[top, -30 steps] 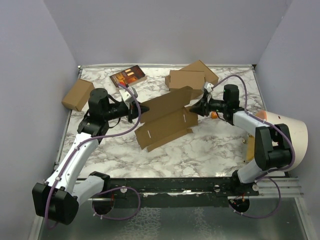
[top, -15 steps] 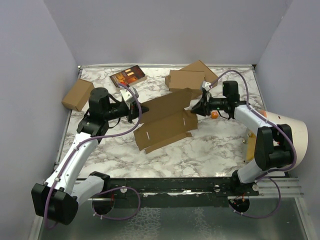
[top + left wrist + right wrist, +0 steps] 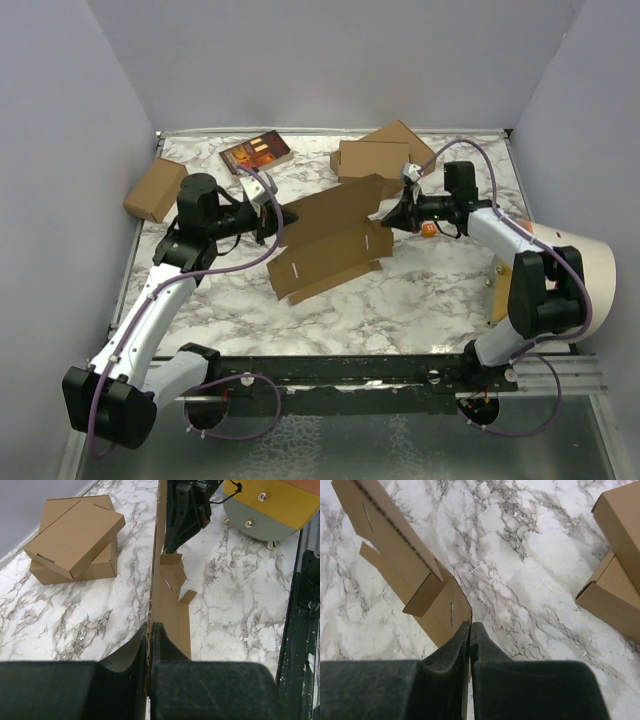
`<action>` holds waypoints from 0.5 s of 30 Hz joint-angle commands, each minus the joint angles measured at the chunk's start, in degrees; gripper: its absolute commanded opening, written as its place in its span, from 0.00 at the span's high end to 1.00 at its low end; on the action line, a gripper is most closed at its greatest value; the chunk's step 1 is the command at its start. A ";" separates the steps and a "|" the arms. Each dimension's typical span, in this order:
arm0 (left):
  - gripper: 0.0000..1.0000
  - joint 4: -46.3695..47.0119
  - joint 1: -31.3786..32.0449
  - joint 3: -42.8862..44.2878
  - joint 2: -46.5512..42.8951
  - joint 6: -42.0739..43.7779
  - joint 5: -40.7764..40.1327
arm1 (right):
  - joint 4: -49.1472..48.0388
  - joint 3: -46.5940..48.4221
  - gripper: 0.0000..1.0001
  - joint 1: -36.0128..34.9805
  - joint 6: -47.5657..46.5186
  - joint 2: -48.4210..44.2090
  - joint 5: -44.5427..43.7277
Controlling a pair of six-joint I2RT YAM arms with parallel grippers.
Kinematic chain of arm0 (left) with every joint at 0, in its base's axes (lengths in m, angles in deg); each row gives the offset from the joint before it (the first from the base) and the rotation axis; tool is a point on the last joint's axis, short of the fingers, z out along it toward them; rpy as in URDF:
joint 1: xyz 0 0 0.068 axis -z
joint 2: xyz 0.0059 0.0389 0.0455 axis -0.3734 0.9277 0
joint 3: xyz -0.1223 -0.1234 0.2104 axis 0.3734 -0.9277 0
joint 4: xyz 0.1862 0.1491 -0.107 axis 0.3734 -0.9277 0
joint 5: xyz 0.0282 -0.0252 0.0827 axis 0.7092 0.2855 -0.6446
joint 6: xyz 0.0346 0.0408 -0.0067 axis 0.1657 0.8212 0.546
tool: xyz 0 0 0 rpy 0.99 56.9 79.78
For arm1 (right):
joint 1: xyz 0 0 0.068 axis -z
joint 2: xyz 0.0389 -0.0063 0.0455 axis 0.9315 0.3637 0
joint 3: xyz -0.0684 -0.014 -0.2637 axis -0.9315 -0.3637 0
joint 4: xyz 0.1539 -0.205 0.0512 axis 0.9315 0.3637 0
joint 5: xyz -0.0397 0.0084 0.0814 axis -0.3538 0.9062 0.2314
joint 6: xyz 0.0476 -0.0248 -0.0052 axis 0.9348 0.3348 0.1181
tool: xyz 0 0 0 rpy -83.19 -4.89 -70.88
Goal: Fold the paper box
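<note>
While the left gripper pinches a thin edge of cardboard between jaws pressed flat together, the right gripper is clamped just as tightly on the end flap at the opposite side. Between them the paper box is held up over mid-table. It is a die-cut sheet with its far panel raised along the crease, and its slitted near panel slopes toward the arms above the marble table.

The step in hand looks like raising and squaring the walls. To do it well, both arms should turn their flaps about the scored lines together. They should not pull apart, since board this thin could tear or slip out of so narrow a pinch. The base panel is held tilted above the marble.

Beyond the sheet, the stacked pair of folded boxes lies near the right wrist, so that arm needs a shallow swing. The small carton and the printed booklet are well apart from the work.
</note>
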 commanded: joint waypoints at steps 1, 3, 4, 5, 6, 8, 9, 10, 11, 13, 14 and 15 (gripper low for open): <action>1.00 3.80 0.52 2.51 0.25 -0.88 0.20 | -16.94 -5.44 0.99 -0.16 7.42 -6.29 -2.03; 1.00 4.84 0.61 2.94 0.81 -0.77 0.62 | -31.39 -9.11 0.99 -0.36 12.42 -8.86 -3.76; 1.00 5.01 0.71 3.12 1.17 -0.64 0.98 | -35.23 -10.98 0.99 -0.61 14.26 -9.37 -4.85; 1.00 5.25 0.87 3.24 1.59 -0.44 1.35 | -41.19 -12.68 0.99 -0.99 15.73 -9.68 -5.99; 1.00 5.45 0.92 3.03 1.94 -0.25 1.60 | -46.34 -14.27 0.99 -1.44 16.90 -9.69 -7.31; 1.00 5.76 1.08 2.32 2.67 -0.09 1.88 | -55.13 -17.43 0.99 -2.73 17.97 -8.92 -9.89; 1.00 5.80 1.34 1.81 3.03 -0.13 1.93 | -58.00 -18.93 0.99 -3.54 17.85 -8.37 -11.61; 1.00 5.77 1.58 1.29 3.38 -0.13 1.94 | -60.39 -20.23 0.99 -4.23 17.04 -7.74 -12.95; 1.00 5.62 1.74 0.69 3.61 -0.10 1.92 | -61.64 -21.43 0.99 -4.85 16.23 -7.31 -13.96; 1.00 5.08 1.95 -0.32 4.03 -0.25 1.71 | -64.21 -23.69 0.99 -5.33 15.13 -6.92 -15.46; 1.00 4.49 1.98 -0.82 4.16 -0.30 1.39 | -65.17 -24.68 0.99 -5.35 14.88 -6.82 -16.00; 1.00 3.87 2.02 -1.17 4.33 0.00 0.75 | -65.31 -25.24 0.99 -5.35 14.49 -6.81 -16.49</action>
